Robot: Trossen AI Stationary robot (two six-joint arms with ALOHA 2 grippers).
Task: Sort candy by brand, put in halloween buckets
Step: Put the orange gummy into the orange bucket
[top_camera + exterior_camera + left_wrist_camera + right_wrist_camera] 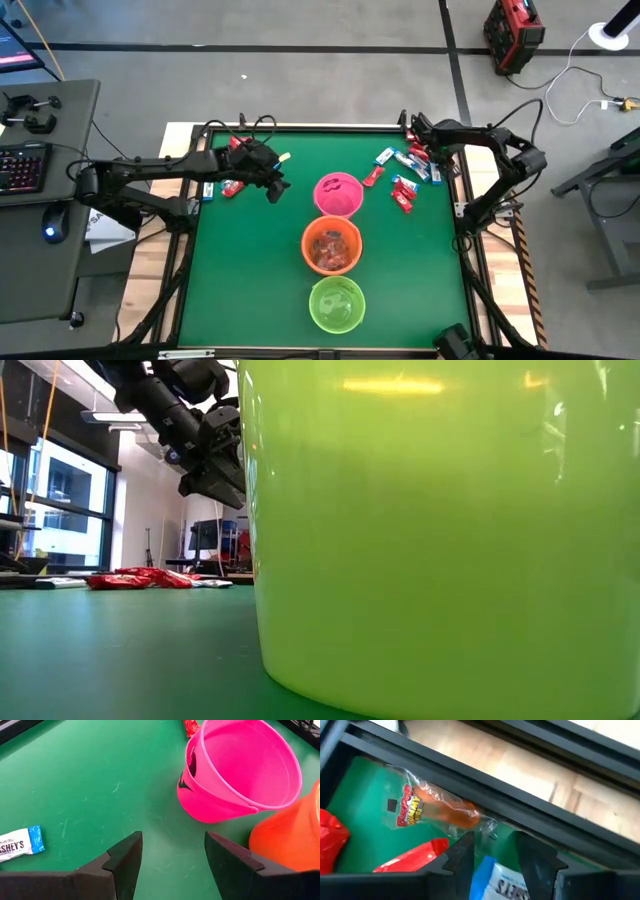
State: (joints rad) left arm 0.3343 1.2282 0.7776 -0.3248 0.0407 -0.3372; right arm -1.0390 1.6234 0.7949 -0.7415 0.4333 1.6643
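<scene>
Three buckets stand in a row down the middle of the table: pink (338, 193), orange (332, 245) with candy inside, and lime green (337, 303). Loose candy (405, 170) lies at the far right, and a few pieces (232, 187) lie at the far left. My left gripper (172, 857) hovers open and empty above the mat, left of the pink bucket (240, 770). My right gripper (495, 852) is low over the far right corner, open and pointing steeply down. A blue-and-white packet (492, 880) lies between its fingers. My right gripper comes from above with one finger (462, 852) on each side of the packet's blue end (481, 870). The packet lies on the mat. Whether the fingers touch it I cannot tell.
A clear-wrapped orange candy (435, 807) and red packets (410, 857) lie on the mat by the table's dark right rail. A blue-and-white packet (20, 845) lies near my left gripper. The green bucket (430, 530) fills most of the low view.
</scene>
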